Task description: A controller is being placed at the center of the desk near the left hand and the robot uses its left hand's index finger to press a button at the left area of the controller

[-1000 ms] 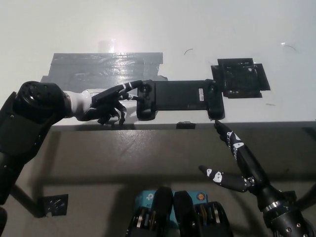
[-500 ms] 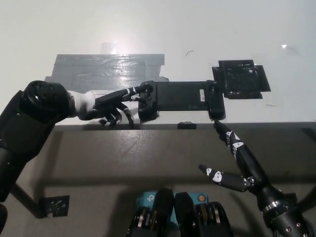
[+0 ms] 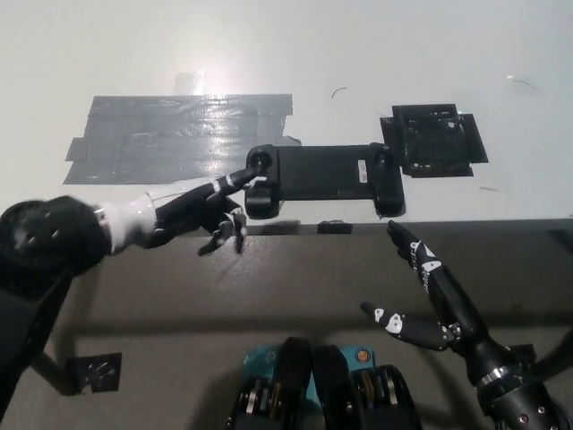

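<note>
At about nine o'clock in the head view, the left hand [image 3: 192, 215] reaches in from the desk's near edge, its index finger [image 3: 235, 181] stretched out toward the controller while the other fingers curl loosely below it, holding nothing. Behind it, a wide patch of grey tape [image 3: 179, 134] shines on the white desk [image 3: 286, 45]. The fingertip sits at the left end of the controller [image 3: 322, 176], touching or just beside the buttons there; I cannot tell whether one was actually depressed. The controller lies flat near the centre of the desk, close to the front edge, its long side running across. At two o'clock from it is a square of black tape [image 3: 434, 141]. Down at five o'clock the right hand [image 3: 430, 296] rests below the desk edge, fingers spread, empty. This looks like the end of the pressing step; the left hand is now rising and moving away.
</note>
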